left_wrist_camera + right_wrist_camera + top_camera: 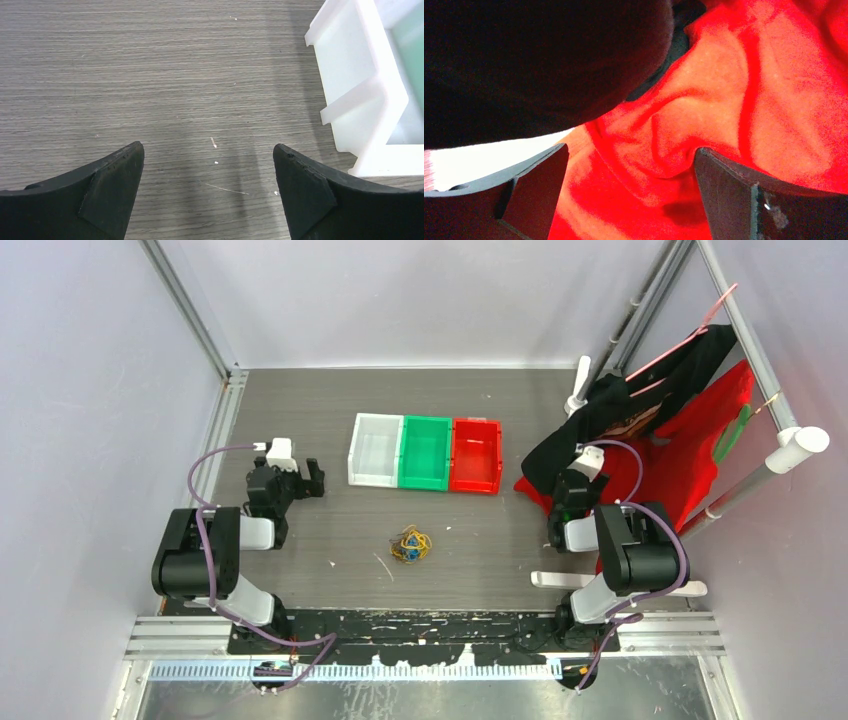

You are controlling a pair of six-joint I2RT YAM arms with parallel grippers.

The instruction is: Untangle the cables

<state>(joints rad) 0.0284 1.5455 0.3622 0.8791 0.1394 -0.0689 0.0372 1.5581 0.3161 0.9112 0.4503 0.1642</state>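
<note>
The cables (411, 545) lie as one small tangled clump of yellow-orange, blue and dark wires on the grey table, between the two arms and in front of the bins. My left gripper (311, 480) hovers at the left, well apart from the clump, and is open; in the left wrist view its fingers (115, 180) frame bare table with nothing between them (208, 152). My right gripper (631, 157) is open at the right, its fingers pointing at red cloth (724, 100). In the top view it (563, 502) is partly covered by the garments. Neither wrist view shows the cables.
Three bins stand in a row behind the clump: white (376, 449), green (425, 452), red (475, 455). The white bin's corner (360, 100) is at the right of the left wrist view. Black (600, 415) and red (700, 455) garments hang from a rack at the right.
</note>
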